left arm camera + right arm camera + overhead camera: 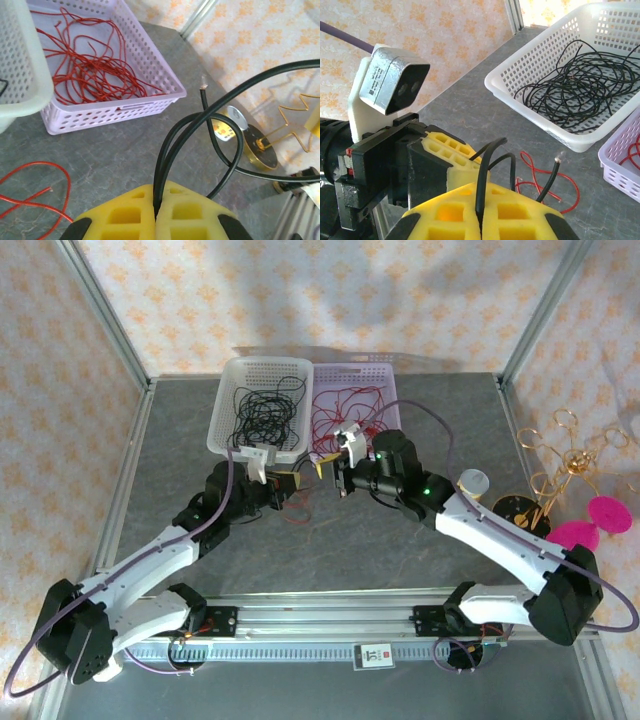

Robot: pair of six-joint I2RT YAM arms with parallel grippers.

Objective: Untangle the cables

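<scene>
A black cable (200,125) runs between my two grippers above the middle of the table. The left gripper (156,197) is shut on a doubled loop of it, and one bare end (203,87) sticks up. The right gripper (480,200) is shut on the same black cable (485,165), right beside the left gripper (455,155). In the top view the left gripper (290,483) and the right gripper (325,468) nearly touch. A loose red cable (555,175) lies on the table under them; it also shows as the red cable (30,200).
A white basket (225,410) holds black cables (580,85). Beside it, a purple basket (390,390) holds red cables (90,75). A gold wire ornament (565,460) and pink discs (600,520) stand at the right edge.
</scene>
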